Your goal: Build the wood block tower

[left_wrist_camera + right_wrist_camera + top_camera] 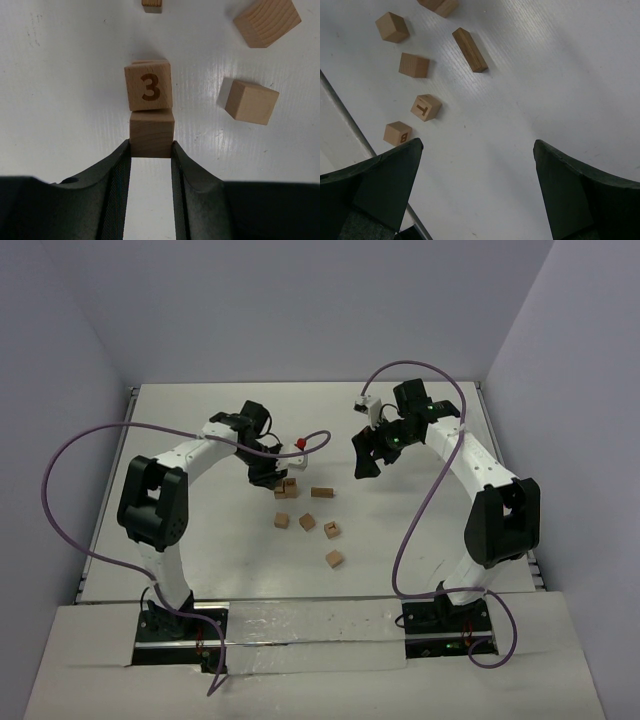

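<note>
My left gripper is shut on a plain wood block, pinched at the fingertips low over the table. Just beyond it, touching, is a block marked 3; a block edge shows behind its top, and I cannot tell whether it is stacked. More loose wood blocks lie to the right. My right gripper is open and empty above bare table. In its view lie a dark cuboid and lettered cubes. No tall tower shows.
Loose blocks are scattered mid-table. A small red-and-white piece hangs by the left arm's cable. Purple cables loop beside both arms. The table edge runs left of the right gripper.
</note>
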Robot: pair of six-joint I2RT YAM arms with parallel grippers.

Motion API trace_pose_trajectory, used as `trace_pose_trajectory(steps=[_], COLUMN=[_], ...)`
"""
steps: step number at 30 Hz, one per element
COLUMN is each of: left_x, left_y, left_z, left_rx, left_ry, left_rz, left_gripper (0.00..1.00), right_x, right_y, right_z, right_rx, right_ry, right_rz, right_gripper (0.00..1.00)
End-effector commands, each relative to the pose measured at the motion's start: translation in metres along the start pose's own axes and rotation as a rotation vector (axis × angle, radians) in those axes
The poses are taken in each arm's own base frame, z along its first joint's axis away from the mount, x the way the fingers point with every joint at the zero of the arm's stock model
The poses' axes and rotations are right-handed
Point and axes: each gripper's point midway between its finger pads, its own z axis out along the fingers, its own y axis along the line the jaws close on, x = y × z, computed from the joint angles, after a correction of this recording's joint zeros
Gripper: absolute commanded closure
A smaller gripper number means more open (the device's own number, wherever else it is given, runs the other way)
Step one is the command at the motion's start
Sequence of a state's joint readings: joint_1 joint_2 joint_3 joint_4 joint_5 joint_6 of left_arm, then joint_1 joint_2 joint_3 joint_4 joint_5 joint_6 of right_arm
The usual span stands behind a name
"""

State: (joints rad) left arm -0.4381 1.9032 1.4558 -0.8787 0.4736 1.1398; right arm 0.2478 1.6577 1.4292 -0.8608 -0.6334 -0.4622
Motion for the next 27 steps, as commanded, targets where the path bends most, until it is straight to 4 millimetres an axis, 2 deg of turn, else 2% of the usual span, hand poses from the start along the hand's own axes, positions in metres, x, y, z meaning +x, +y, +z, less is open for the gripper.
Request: trace_pose_trajectory(steps=[1, 27], left_x=[-0.0141, -0.0155], left_y=[0.0157, 0.0129], left_z=[-0.0030, 0.0045], left_rx=[-0.034, -0.019], left_ry=[-0.027, -0.016], left_rz=[0.028, 0.018], left_gripper=[0.74, 0.67], right_x=[-0.0132, -0.0157], right_y=[-0.0010, -0.0009], right_z=[-0.0084, -0.0092], right_rx=[-0.001, -0.008], right_ry=[-0.032, -0.035], right_rz=[-0.018, -0.022], right_gripper=[0.00, 0.00])
